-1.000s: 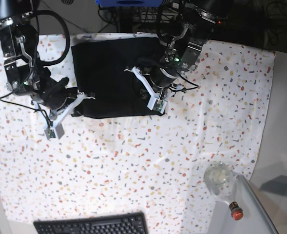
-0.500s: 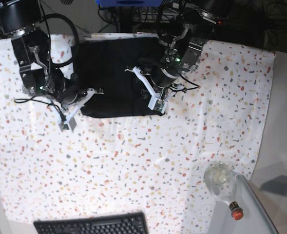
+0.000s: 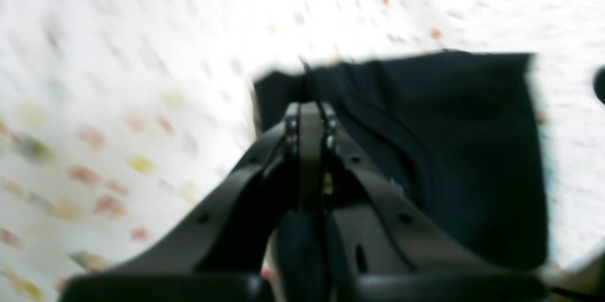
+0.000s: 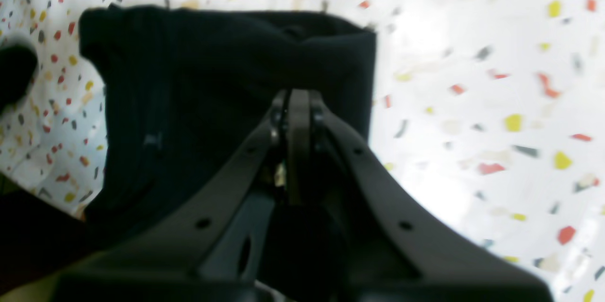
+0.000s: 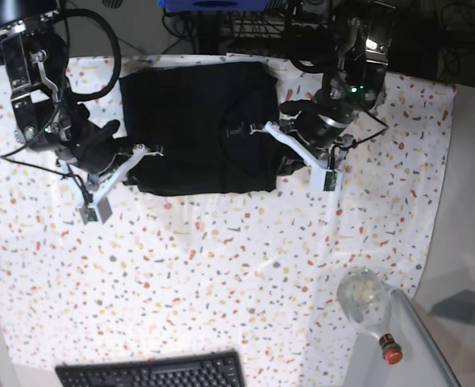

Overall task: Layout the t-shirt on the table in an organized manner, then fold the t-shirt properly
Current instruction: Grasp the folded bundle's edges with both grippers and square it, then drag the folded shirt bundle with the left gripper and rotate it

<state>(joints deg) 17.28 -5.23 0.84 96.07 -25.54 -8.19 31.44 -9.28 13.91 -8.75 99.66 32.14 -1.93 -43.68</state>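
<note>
While folding: the plain black soft-fabric t-shirt (image 5: 197, 129) lies loose.
Left gripper (image 5: 279, 165): shut and empty, near shirt edge.
Right gripper (image 5: 138, 153): shut and empty, above shirt.

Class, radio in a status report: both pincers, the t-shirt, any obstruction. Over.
Left pincer shut, at t-shirt edge. Right pincer shut, over same shirt. Shirt lies folded, rectangular, on the table. Nothing in the way.
</note>
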